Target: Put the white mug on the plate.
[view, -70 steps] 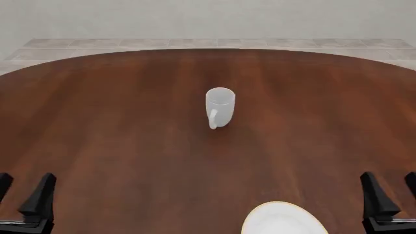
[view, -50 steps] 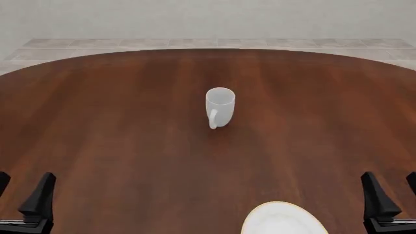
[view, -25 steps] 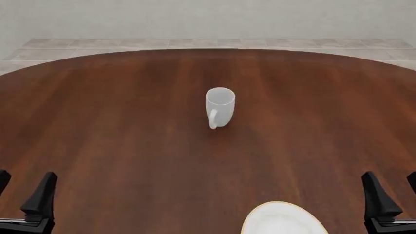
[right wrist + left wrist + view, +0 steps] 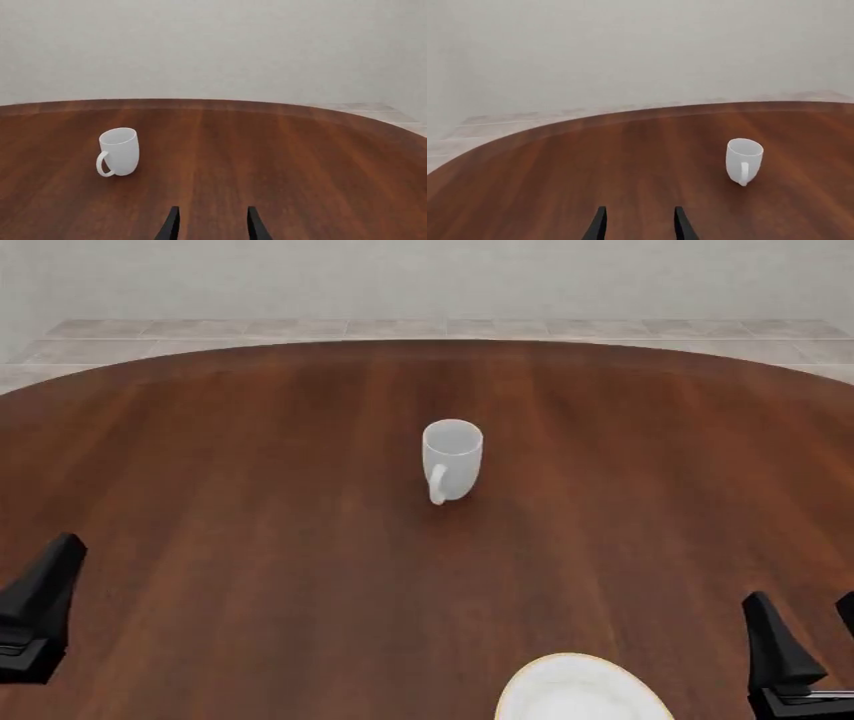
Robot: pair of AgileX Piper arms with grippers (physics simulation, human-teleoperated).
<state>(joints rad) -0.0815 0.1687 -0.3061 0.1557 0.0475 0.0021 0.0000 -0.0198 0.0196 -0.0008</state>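
Nearest the arms, the plate [image 4: 582, 690] lies flat at the near edge of the tabletop [image 4: 267, 490], at about 5 o'clock from the tabletop's centre, partly cut off by the lower border of the front view. Its thin gold-yellow rim is visible along the far side. Nothing rests on it.

The right gripper [image 4: 810, 640] sits at about 4 o'clock, just to the right of the plate and apart from it. Its fingers [image 4: 172, 225] stand parted with bare tabletop between them; they grip nothing. The left gripper [image 4: 638, 226] sits at about 8 o'clock, at the left border of the front view, where only one dark finger [image 4: 40, 595] shows. The left wrist view shows both fingers spread apart, with nothing between them.

Farther out, the white mug [image 4: 451, 460] stands upright near the centre of the tabletop, mouth up, handle turned toward the near side. It is well apart from the plate and from both grippers.

Beyond the tabletop's curved far edge lies a strip of pale tiled floor [image 4: 427, 328], then a plain light wall [image 4: 427, 275].
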